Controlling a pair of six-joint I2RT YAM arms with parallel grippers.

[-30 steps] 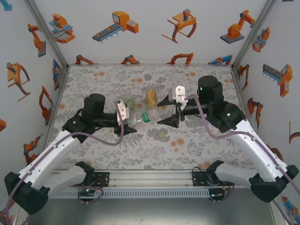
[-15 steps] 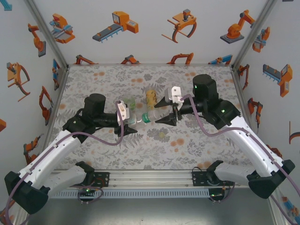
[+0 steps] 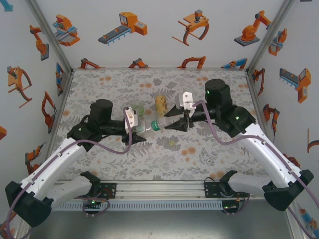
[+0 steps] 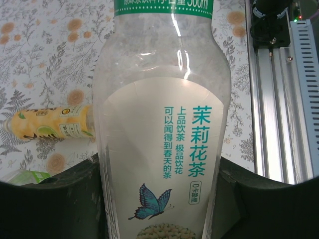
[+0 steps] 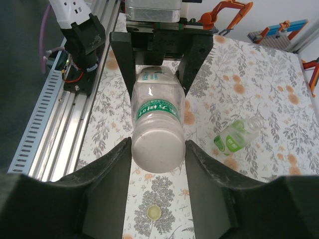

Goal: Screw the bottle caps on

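Right wrist view: my left gripper clamps the empty-looking clear bottle sideways over the table's middle. My right gripper straddles the bottle's end, jaws bottle-wide, but I cannot tell whether they touch. One bottle cap lies beneath.

Open table nearside; clear bottle mid-table

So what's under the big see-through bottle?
A little pale cap lies on the flowery table below the clear bottle. The bottle covers the table straight beneath its middle.
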